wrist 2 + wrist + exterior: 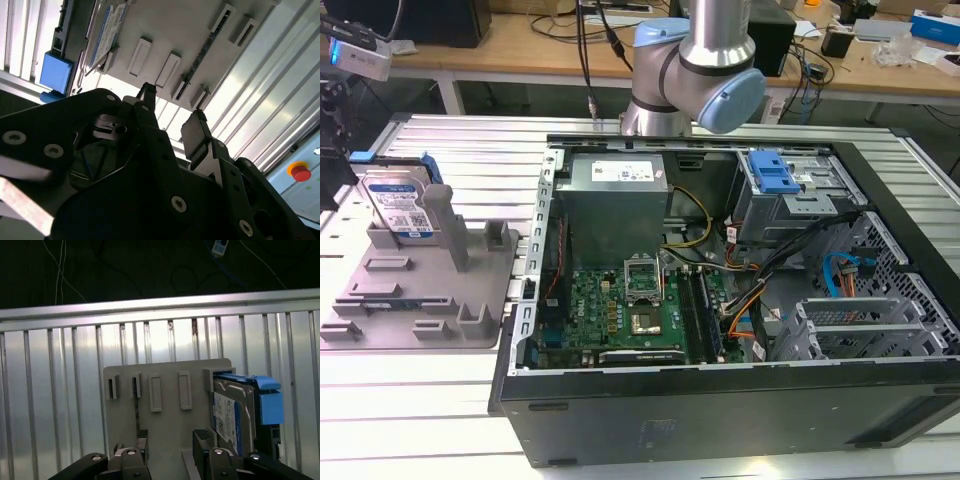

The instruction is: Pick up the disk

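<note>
Your claw (172,447) hangs empty, jaws apart, facing the tray (170,430); the disk (232,415) stands on edge off to one side, outside the gap

Table (450,140): we see a bare metal top of long parallel ribs, pale and shiny, also in both wrist views (50,390) (280,90).
Computer case (720,410): we find it lying on its side directly on the table, its open side up and its dark wall towards the exterior view's camera.
Fixture tray (380,300): grey plastic with upright posts. It lies flat on the table just beside the computer case, on the exterior view's left. We cannot tell whether the two touch. It also shows in both wrist views (170,430) (175,25).
Disk (398,208): it stands on edge in the fixture tray, on the side away from the computer case (227,415) (107,27).
</note>
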